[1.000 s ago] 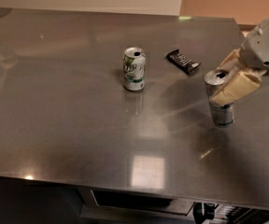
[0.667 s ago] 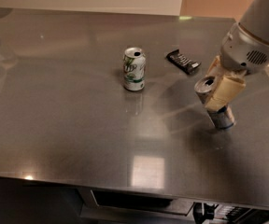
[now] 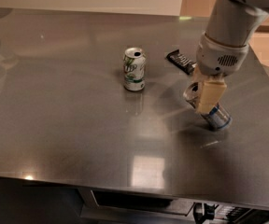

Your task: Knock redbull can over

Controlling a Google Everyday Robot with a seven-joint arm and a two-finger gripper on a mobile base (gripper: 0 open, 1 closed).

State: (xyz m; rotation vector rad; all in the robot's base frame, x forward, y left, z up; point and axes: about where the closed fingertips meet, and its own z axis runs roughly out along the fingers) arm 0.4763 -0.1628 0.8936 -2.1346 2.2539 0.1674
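The redbull can (image 3: pixel 214 115) is a slim silver-and-blue can on the steel table (image 3: pixel 69 125), right of the middle. It leans steeply, its silver top (image 3: pixel 190 92) pointing up-left and its base on the table. My gripper (image 3: pixel 204 94) hangs from the white arm at the upper right and lies against the can's upper part. Its cream finger (image 3: pixel 208 95) covers the can's middle.
A shorter white-and-green can (image 3: pixel 134 69) stands upright near the table's middle. A dark wrapped snack bar (image 3: pixel 181 61) lies behind, between the two cans. The table's right edge is close to the redbull can, its front edge runs along the bottom.
The arm has swung left and down. The redbull can, already tilted one second ago, now leans far over to the left with the gripper pressed against it.
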